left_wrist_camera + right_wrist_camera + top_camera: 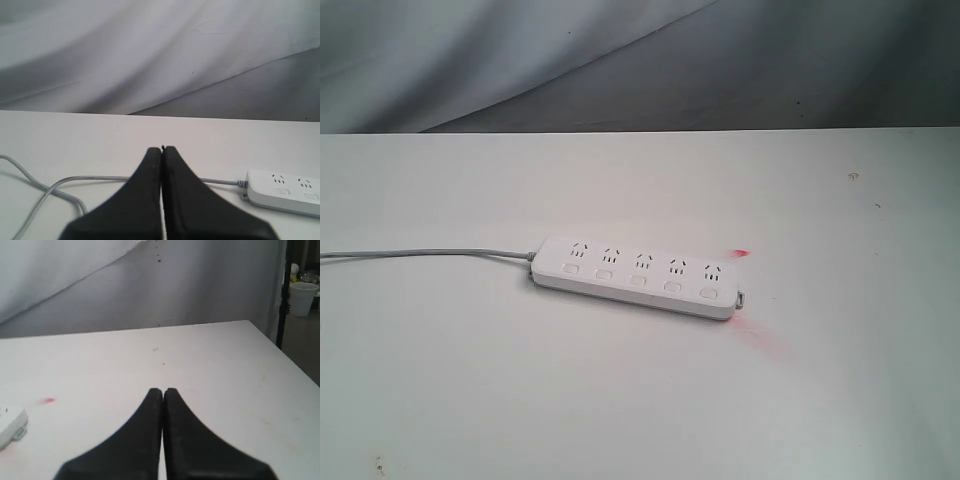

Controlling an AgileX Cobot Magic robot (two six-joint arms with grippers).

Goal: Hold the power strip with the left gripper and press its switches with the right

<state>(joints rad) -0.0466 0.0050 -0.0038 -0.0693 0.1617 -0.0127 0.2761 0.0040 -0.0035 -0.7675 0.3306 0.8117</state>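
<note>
The fingers of the left gripper (162,148) and the right gripper (163,389) are held pressed together, empty. At the middle of the table (620,420) the power strip (635,277) is laid flat, switches (638,281) toward the near edge, cord (420,253) led toward the left edge.

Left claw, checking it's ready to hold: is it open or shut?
Shut: the left claw shows both black tips meeting, nothing between them; the power strip lies apart from it.
</note>
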